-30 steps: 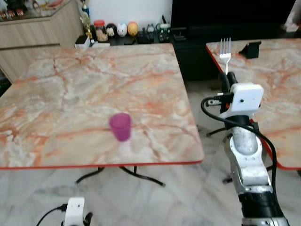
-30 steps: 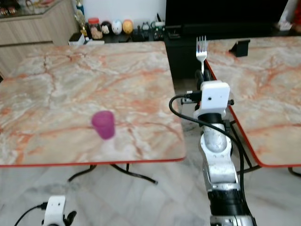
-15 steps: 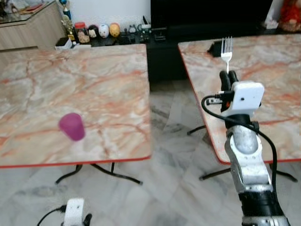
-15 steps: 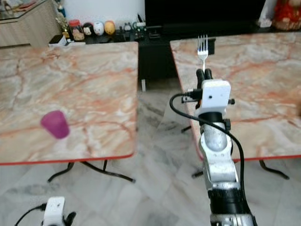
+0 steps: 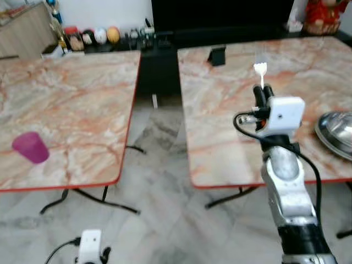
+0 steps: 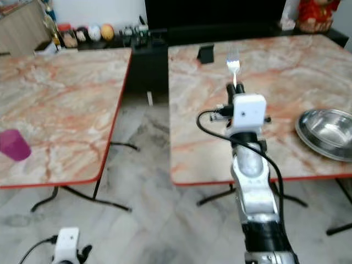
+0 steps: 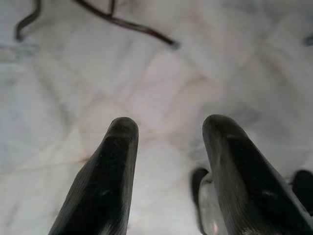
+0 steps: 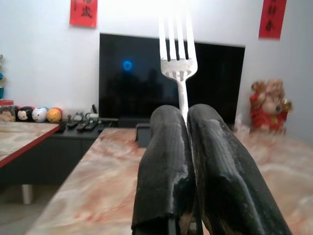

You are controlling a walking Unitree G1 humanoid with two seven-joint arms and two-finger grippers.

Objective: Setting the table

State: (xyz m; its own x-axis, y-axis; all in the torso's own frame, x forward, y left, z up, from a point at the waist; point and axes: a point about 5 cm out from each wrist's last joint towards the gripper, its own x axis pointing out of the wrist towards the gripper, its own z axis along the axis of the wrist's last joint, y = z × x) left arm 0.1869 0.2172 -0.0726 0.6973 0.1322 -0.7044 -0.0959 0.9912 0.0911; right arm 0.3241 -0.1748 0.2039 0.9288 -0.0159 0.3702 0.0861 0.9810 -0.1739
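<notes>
Right eye view showed the right gripper with jaws clamped on an upright fork above the right-hand surface, near a steel bowl; the left gripper hung open over the floor.

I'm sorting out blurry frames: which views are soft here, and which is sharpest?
Both eye views are motion-softened, the fork and pink cup smeared; right wrist view is sharpest, tines slightly washed out against the bright wall; left wrist view has a blurred floor.
</notes>
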